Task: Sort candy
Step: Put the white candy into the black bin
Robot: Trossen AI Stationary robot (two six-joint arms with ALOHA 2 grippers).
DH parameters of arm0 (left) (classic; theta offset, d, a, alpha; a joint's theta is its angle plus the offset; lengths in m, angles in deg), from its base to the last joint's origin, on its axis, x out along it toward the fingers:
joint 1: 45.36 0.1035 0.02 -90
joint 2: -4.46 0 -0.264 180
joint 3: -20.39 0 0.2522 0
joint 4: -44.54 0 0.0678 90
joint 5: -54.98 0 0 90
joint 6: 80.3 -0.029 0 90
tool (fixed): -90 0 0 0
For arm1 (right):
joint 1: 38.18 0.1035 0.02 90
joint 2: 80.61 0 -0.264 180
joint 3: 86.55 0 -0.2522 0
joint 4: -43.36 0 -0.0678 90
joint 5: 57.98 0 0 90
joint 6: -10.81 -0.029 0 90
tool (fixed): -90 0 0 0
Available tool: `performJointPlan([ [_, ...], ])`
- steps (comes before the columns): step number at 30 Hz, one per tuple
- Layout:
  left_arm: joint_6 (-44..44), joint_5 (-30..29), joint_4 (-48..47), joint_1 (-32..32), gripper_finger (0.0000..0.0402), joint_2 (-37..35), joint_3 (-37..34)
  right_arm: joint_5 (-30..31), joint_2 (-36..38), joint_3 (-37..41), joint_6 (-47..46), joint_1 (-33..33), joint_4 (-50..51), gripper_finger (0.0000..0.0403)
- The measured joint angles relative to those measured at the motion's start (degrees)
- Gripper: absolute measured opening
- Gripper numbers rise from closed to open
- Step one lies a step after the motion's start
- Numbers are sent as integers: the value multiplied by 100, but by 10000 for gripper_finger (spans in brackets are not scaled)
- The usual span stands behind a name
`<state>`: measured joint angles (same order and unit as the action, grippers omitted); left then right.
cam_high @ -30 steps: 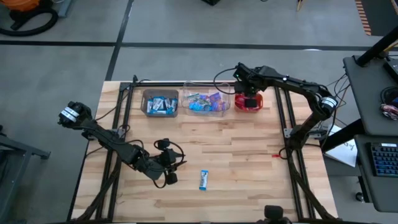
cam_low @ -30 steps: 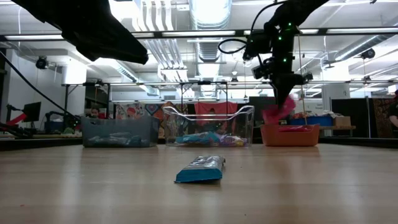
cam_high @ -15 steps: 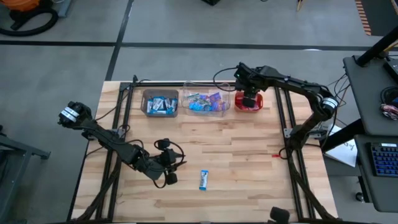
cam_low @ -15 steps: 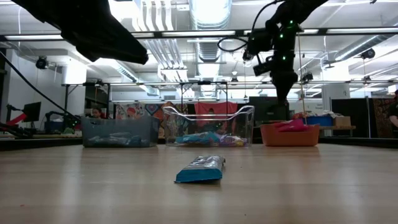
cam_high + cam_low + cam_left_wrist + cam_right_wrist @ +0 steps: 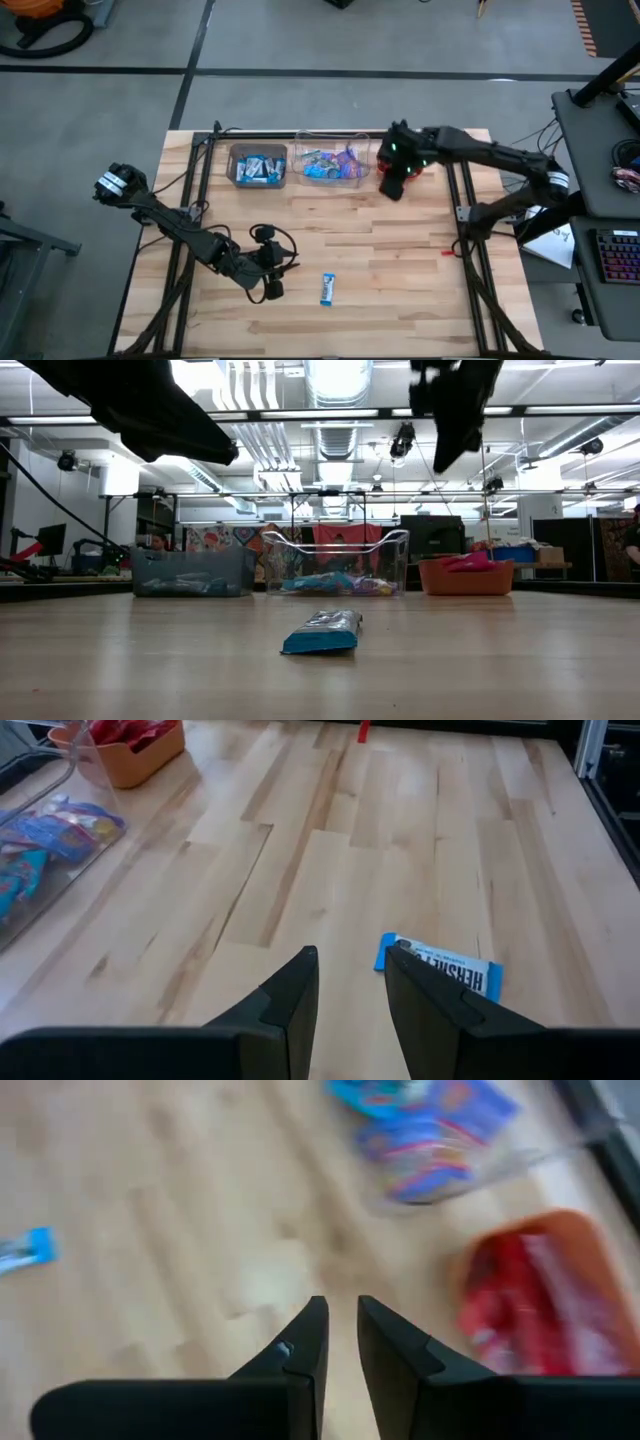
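We see one flat, shiny blue-and-white candy (image 5: 327, 288) on the pale planked wooden surface (image 5: 400, 260); beside it the left end effector (image 5: 272, 287) gapes narrowly, empty. Well beyond it, the right end effector (image 5: 392, 187), narrow and empty, hangs by the orange bin (image 5: 414, 168).

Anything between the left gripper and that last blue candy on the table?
Nothing visible. The left gripper sits low with a narrow gap between its fingers, and the blue candy lies just ahead on bare table. The path on to the grey bin also looks clear. The right gripper is away near the orange bin.
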<state>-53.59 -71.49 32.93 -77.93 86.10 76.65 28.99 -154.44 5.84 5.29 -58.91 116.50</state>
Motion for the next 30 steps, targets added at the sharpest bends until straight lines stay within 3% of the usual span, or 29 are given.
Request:
performJointPlan([
  [4, 287, 52, 1, 0, 102, 0, 0, 121, 245, 131, -662, 1066, -105, 47],
  [7, 771, 466, 0, 0, 102, 0, 0, 379, 332, 336, -1247, 1890, -362, 47],
  [11, 1848, 1068, 28, -30, 102, 58, 2, 452, 286, 601, -1814, 2897, -564, 47],
  [15, 2935, 1156, 2, -124, 102, 352, 197, 457, 123, 857, -2290, 3663, -859, 47],
  [22, 3393, 1364, -73, -199, 102, 1145, 993, 462, -193, 1173, -2808, 4374, -1171, 47],
  [30, 4245, 1302, -1555, -173, 102, 2002, 2069, 103, -439, 1178, -3163, 4841, -719, 47],
])
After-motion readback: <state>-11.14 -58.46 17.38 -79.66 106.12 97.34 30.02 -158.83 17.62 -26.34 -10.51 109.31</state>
